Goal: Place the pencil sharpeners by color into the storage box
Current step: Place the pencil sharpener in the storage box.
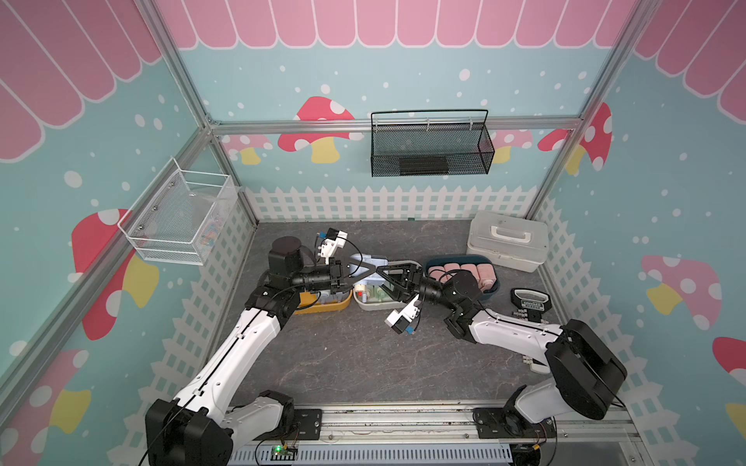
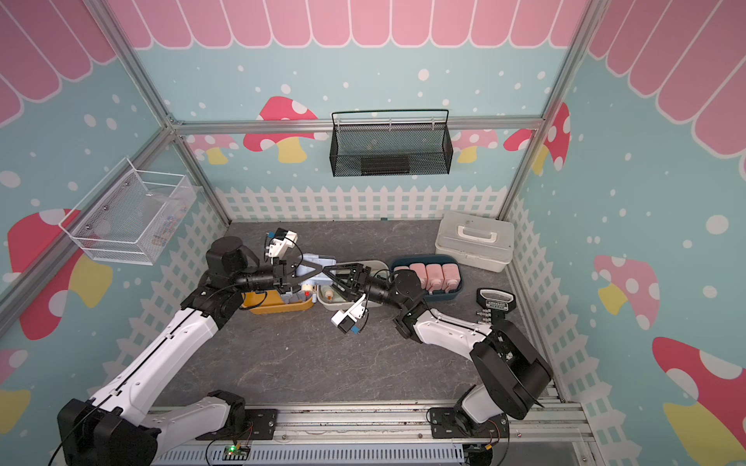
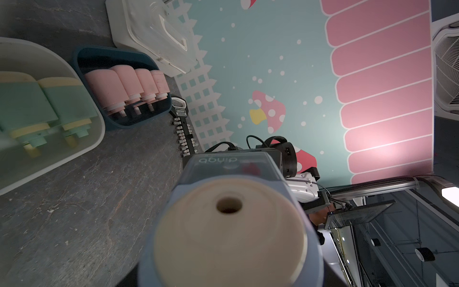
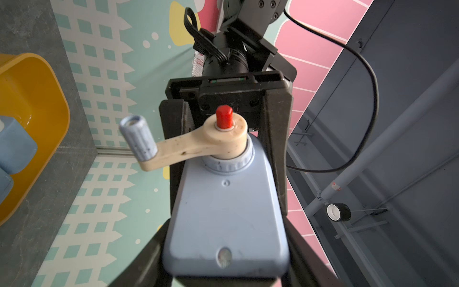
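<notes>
A blue pencil sharpener (image 1: 364, 261) (image 2: 313, 260) with a cream crank hangs above the trays between both arms. My left gripper (image 1: 373, 269) is shut on it, its black fingers (image 4: 277, 129) pressing both sides near the crank. My right gripper (image 1: 382, 271) (image 4: 224, 238) stands open around the opposite end. The sharpener's cream face (image 3: 231, 223) fills the left wrist view and hides the left fingers. The yellow tray (image 1: 323, 308) holds blue sharpeners (image 4: 15, 146). Several green ones (image 3: 24, 104) lie in the white tray (image 1: 371, 307). Several pink ones (image 1: 456, 272) fill the dark blue tray (image 1: 494, 294).
A white lidded case (image 1: 508, 240) stands at the back right. A black bit holder (image 1: 531, 302) lies right of the dark blue tray. A black mesh basket (image 1: 430, 147) hangs on the back wall. A white wire basket (image 1: 177, 218) hangs on the left wall.
</notes>
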Controlling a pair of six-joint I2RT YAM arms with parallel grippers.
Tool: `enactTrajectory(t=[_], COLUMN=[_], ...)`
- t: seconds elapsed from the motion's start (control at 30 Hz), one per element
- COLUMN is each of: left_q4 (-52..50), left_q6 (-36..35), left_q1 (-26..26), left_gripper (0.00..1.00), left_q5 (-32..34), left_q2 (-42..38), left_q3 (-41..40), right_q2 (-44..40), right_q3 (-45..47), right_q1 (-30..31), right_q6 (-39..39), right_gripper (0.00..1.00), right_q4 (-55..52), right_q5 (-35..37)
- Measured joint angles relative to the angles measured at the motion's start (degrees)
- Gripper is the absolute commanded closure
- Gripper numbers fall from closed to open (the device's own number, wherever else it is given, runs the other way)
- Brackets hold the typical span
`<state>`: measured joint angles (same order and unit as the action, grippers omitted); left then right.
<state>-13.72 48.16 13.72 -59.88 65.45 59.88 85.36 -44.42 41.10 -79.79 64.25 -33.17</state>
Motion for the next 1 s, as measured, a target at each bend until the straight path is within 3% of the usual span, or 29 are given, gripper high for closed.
enactTrajectory(t=[0.2, 0.33, 0.43, 0.53, 0.73, 1.0], left_q4=[-29.53, -39.50, -41.35, -40.28, -34.32, -29.62], left_q6=[-15.69, -19.80, -22.45, -25.77, -29.07, -31.43], left_q1=[-3.82, -3.98, -5.46, -8.57, -14.78, -15.06], left_gripper=[1.00, 1.00, 1.00, 1.00, 1.00, 1.00], left_q5=[31.65, 54.99, 66.29, 70.53, 68.41, 63.63], left_q2=[0.22, 2.43, 5.97, 10.38, 17.90, 29.14], left_q3=[14.19, 14.43, 12.00, 9.29, 7.13, 10.23], right_q2=[-0.20, -2.58, -6.01, -9.33, -12.94, -14.32], right_q3=[-6.29, -5.11, -2.38, 0.87, 6.58, 7.37], right_q1=[-2.32, -2.54, -2.49, -2.49, -2.49, -2.49], right_q6=[14.45, 26.67, 34.45, 39.47, 43.74, 45.22], right_gripper=[0.01, 0.01, 0.01, 0.01, 0.01, 0.01], right_q4=[-12.94, -16.37, -18.14, -19.37, -22.01, -24.13], right_q5=[8.24, 11.91, 15.34, 18.25, 21.20, 22.25])
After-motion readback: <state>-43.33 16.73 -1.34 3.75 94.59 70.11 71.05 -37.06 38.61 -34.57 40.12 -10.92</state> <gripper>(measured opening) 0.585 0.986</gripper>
